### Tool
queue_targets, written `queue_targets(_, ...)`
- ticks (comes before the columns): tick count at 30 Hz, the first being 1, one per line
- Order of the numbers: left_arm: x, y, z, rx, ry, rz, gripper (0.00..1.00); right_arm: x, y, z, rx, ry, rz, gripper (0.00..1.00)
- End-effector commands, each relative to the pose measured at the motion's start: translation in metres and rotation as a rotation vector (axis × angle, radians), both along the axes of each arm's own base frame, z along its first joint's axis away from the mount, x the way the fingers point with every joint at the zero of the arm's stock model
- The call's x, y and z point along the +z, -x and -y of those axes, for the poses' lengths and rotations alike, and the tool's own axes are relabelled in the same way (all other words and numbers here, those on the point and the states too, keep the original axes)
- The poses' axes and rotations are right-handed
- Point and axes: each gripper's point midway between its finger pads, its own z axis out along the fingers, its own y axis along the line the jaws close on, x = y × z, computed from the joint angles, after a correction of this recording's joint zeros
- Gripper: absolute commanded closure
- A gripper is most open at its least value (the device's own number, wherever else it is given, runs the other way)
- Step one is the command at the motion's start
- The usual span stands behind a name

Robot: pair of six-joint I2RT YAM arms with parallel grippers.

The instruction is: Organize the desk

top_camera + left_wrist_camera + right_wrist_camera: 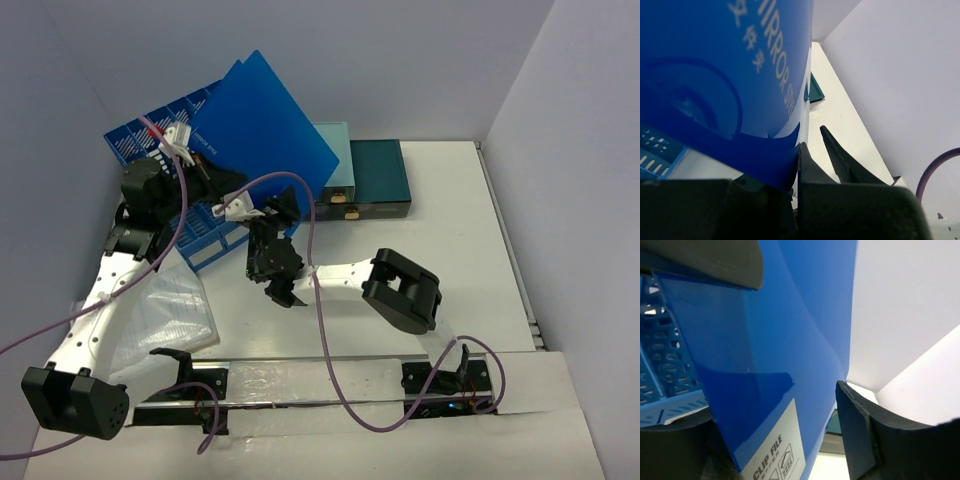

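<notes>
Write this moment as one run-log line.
left gripper: shut on blue folder | blue folder: tilted over file rack | right gripper: open around its edge

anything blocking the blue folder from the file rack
Nothing visible does. The folder, pinched by the left gripper, tilts just above the rack. The right gripper is open around the folder's lower edge, apparently beside the rack's right end, not over its slots.

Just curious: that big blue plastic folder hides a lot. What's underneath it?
Beneath the blue plastic folder, parts of the blue slotted file rack and a pale teal drawer box show. Whatever else lies under it is covered.
</notes>
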Motion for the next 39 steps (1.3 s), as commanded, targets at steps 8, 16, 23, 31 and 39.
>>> queue_targets(8,0.036,0.025,0.011,-0.096,0.030,0.068,1.00,0.039,-0.004,0.051,-0.126,-0.250,0.119,1.00)
queue_targets(16,0.059,0.026,-0.007,-0.029,-0.101,0.173,0.26,0.049,-0.005,0.059,-0.126,-0.260,0.133,1.00)
queue_targets(23,0.115,0.022,-0.075,0.323,-0.304,0.297,0.01,0.059,-0.016,0.062,-0.076,-0.271,0.122,1.00)
queue_targets(31,0.178,0.054,-0.104,0.437,-0.373,0.434,0.01,0.066,-0.029,0.056,0.063,-0.291,0.086,1.00)
queue_targets(39,0.132,0.040,-0.130,0.552,-0.493,0.335,0.01,0.139,-0.015,0.038,0.418,-0.512,0.106,1.00)
